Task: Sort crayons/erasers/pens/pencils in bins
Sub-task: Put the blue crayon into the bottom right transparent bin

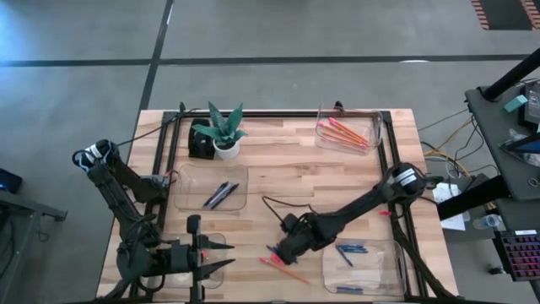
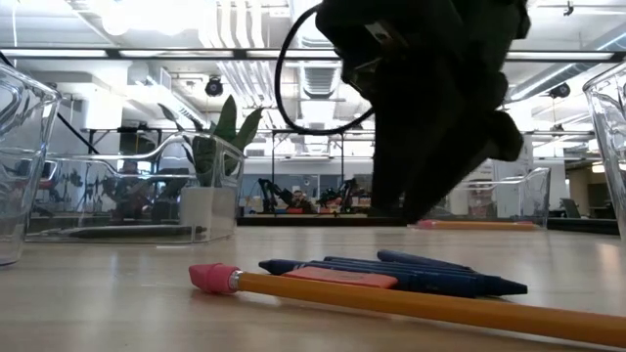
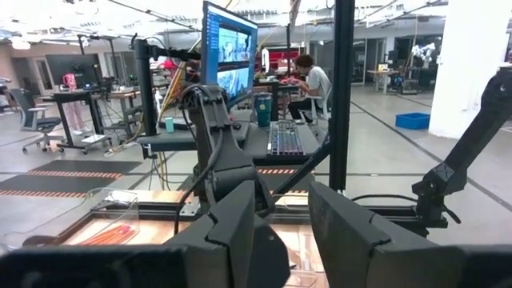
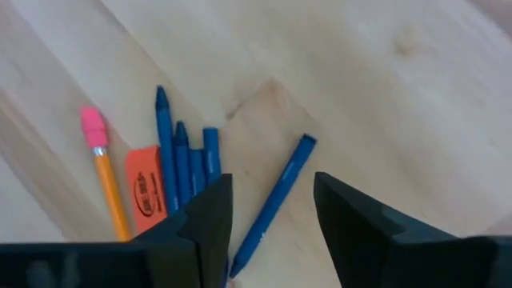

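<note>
Presently the right gripper point(image 4: 272, 220) hangs just above the loose pile near the front edge of the table point(image 1: 278, 173), its fingers spread and holding nothing, straddling a single blue crayon point(image 4: 272, 204), apparently lined up to pick it; beside it lie more blue crayons point(image 4: 182, 164), an orange eraser point(image 4: 144, 190) and a pencil point(image 4: 108, 180). The left gripper point(image 1: 221, 255) waits left of that pile; it is partly open and holds nothing. Of the bins, the far-right bin point(image 1: 378, 127) holds orange pencils, the front-right bin point(image 1: 331, 268) blue crayons, the left-centre bin point(image 1: 187, 179) dark pens.
</note>
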